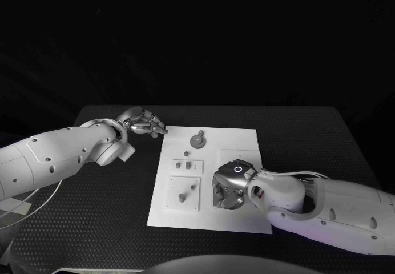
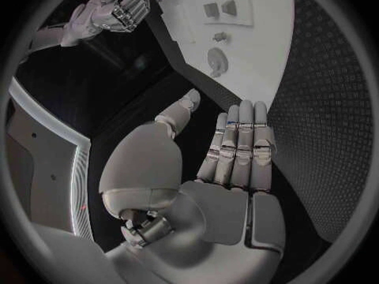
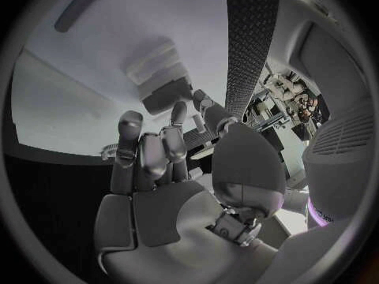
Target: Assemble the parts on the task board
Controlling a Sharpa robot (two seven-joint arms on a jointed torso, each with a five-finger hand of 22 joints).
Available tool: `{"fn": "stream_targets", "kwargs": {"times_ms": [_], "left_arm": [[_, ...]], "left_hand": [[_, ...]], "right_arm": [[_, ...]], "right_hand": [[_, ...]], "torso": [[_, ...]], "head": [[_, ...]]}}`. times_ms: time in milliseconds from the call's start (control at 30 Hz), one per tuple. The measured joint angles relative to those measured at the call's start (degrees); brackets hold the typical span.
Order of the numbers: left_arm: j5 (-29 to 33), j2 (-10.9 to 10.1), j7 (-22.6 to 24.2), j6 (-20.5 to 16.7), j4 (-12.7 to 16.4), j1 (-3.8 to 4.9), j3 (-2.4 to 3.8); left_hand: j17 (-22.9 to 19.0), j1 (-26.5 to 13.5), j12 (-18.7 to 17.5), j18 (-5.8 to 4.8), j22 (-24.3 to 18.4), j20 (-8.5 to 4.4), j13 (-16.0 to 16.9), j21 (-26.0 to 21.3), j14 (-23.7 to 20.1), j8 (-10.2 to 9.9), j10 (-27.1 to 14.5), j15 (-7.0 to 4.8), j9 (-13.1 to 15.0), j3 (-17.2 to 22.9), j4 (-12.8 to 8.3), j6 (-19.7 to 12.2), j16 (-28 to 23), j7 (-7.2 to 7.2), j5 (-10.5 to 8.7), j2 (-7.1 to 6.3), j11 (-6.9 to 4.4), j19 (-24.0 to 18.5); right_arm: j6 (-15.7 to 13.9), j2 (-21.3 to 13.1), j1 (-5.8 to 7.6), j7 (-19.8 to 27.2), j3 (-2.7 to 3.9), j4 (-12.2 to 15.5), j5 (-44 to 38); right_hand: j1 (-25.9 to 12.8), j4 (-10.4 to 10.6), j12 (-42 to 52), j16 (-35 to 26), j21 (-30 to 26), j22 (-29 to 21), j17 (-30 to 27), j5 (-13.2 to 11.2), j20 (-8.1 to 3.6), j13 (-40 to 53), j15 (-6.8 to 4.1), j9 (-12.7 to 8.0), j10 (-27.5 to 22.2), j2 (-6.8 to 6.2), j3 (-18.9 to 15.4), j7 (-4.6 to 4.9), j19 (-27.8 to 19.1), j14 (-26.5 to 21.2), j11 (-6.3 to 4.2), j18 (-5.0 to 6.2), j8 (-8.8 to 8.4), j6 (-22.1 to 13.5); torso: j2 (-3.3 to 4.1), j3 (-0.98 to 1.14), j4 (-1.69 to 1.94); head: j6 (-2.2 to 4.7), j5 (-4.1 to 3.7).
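The white rectangular task board (image 1: 238, 142) lies flat in the middle of the black textured desk (image 1: 329, 142). The silver many-fingered left hand (image 1: 145, 122) hovers over the desk just off the board's far left corner, its fingers straight and side by side, thumb apart, holding nothing; the left wrist view shows the same flat hand (image 2: 225, 164) above the dark surface beside the board's edge (image 2: 268, 57). The silver right hand (image 1: 230, 185) is over the near right part of the board, fingers curled down toward the plate; whether it pinches anything I cannot tell. A round grey disc part (image 1: 197, 138) sits at the far side of the board, two small grey block parts (image 1: 186, 165) left of centre, and a small grey peg part (image 1: 182, 197) stands upright in a raised square at the near left.
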Motion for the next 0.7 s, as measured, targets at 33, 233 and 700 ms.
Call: {"fn": "stream_targets", "kwargs": {"times_ms": [33, 233, 700], "left_arm": [[0.00, 0.00, 0.00, 0.01, 0.00, 0.00, 0.00], [0.00, -0.01, -0.02, 0.03, 0.00, 0.00, 0.00], [-0.02, -0.03, -0.11, 0.12, 0.00, 0.00, 0.00]], "left_hand": [[0.02, 0.00, 0.00, 0.00, 0.00, 0.00, 0.00, 0.00, 0.00, 0.00, 0.00, 0.00, 0.00, 0.00, 0.00, 0.00, 0.00, 0.00, 0.00, 0.00, 0.00, 0.00], [0.02, 0.00, 0.00, 0.00, 0.00, 0.00, 0.00, 0.00, 0.00, 0.00, 0.00, 0.00, 0.00, 0.00, 0.00, 0.00, 0.00, 0.00, 0.00, 0.00, 0.00, 0.00], [0.08, 0.00, 0.00, 0.00, 0.00, 0.00, -0.01, 0.00, 0.00, 0.00, 0.00, 0.00, 0.00, -0.15, 0.15, 0.00, 0.00, 0.00, 0.00, 0.00, 0.00, 0.00]], "right_arm": [[-0.02, 0.01, -0.02, 0.00, -0.03, -0.01, -0.10], [-0.11, 0.17, -0.14, 0.20, -0.11, -0.11, -0.70], [0.57, 1.09, -0.26, 1.29, -0.08, -1.46, -1.34]], "right_hand": [[0.20, -0.32, 0.00, 0.00, 0.00, 0.00, 0.00, 0.00, 0.00, 0.01, 0.00, 0.26, 0.08, 0.24, -0.02, 0.00, 0.00, 0.00, -0.09, 0.00, 0.00, 0.00], [0.88, -1.30, 0.00, 0.00, 0.00, 0.00, 0.00, -0.05, 0.00, 0.08, 0.00, 1.47, 0.30, 1.51, -0.25, -0.05, 0.00, 0.00, 0.10, 0.05, 0.22, 0.05], [2.20, -1.81, -0.25, 0.19, 0.00, -0.01, -0.69, 0.00, 0.01, -0.30, 0.01, 3.03, 0.30, 3.17, -0.55, -0.11, -0.01, 0.01, 0.10, 0.13, 0.21, 0.08]], "torso": [[0.01, 0.00, 0.00], [0.01, 0.03, -0.04], [0.02, 0.03, -0.04]], "head": [[0.03, 0.00], [0.07, 0.01], [0.09, -0.08]]}}
